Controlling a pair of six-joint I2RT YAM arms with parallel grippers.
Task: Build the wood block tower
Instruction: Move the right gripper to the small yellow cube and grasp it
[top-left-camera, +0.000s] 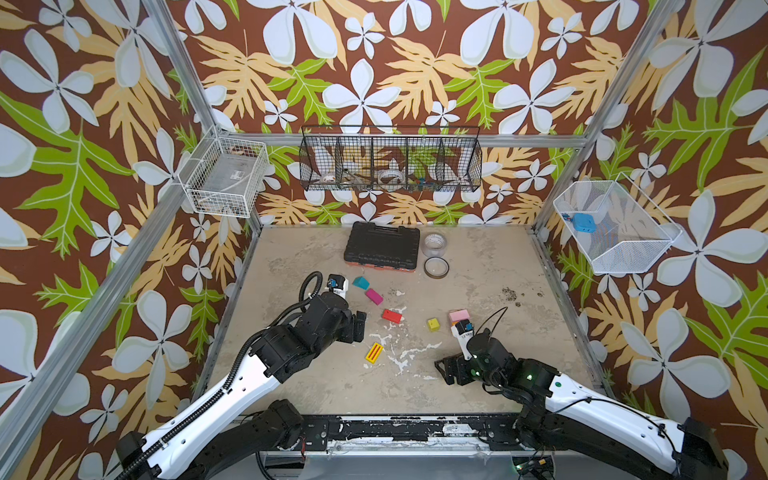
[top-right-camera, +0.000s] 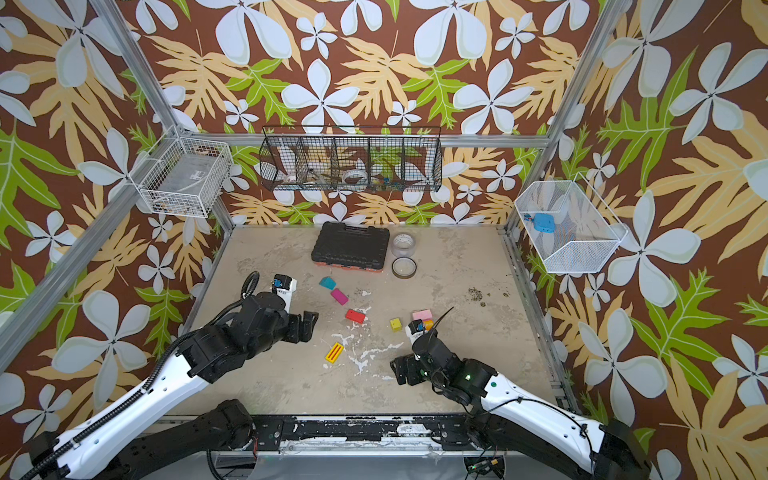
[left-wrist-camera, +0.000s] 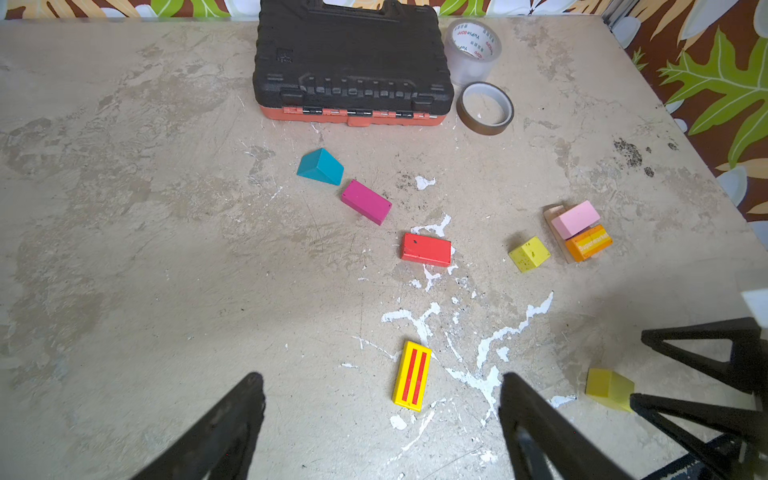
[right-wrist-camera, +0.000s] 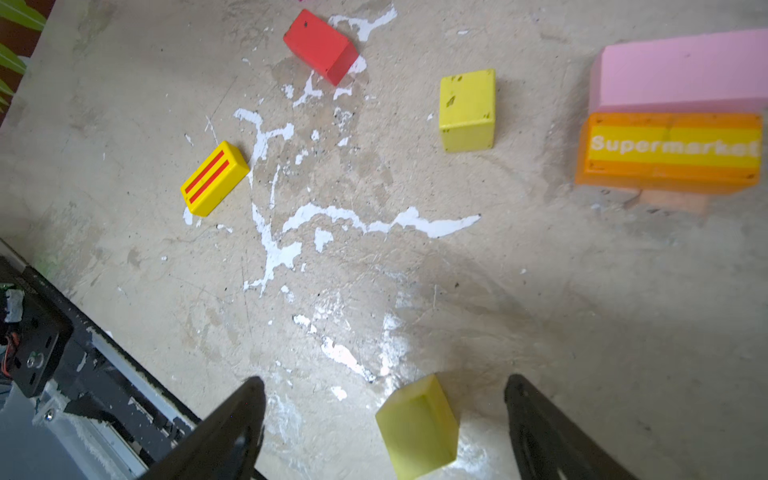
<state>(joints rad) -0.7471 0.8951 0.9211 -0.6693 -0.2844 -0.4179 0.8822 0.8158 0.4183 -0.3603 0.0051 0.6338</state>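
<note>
On tabletop (right-wrist-camera: 540, 291) | right hand (right-wrist-camera: 384, 380) spread apart, yellow-green cube (right-wrist-camera: 417, 428) between, untouched | left hand (left-wrist-camera: 380, 376) apart, striped yellow brick (left-wrist-camera: 412, 376) below and ahead of tips

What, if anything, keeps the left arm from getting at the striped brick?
Likely nothing, so yes: the striped brick lies alone just ahead of the open left fingers, with nothing between.
</note>
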